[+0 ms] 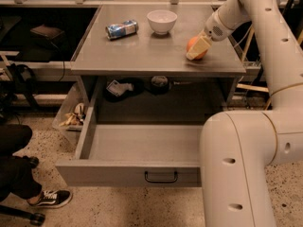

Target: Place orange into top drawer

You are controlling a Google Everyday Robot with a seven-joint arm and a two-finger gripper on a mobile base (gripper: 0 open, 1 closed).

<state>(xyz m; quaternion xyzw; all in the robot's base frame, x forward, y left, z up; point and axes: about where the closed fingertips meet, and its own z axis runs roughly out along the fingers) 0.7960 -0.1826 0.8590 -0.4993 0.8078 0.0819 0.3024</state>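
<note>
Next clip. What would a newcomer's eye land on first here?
The bulky white robot arm fills the right foreground, reaching up to the tabletop. There its gripper sits at the orange near the table's right edge. Below, the top drawer stands pulled wide open.

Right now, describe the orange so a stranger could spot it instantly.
On the grey table above the open top drawer, look near the right front edge. The orange sits there, the gripper at it. Alone there it is orange-coloured; the bowl is white.
</note>
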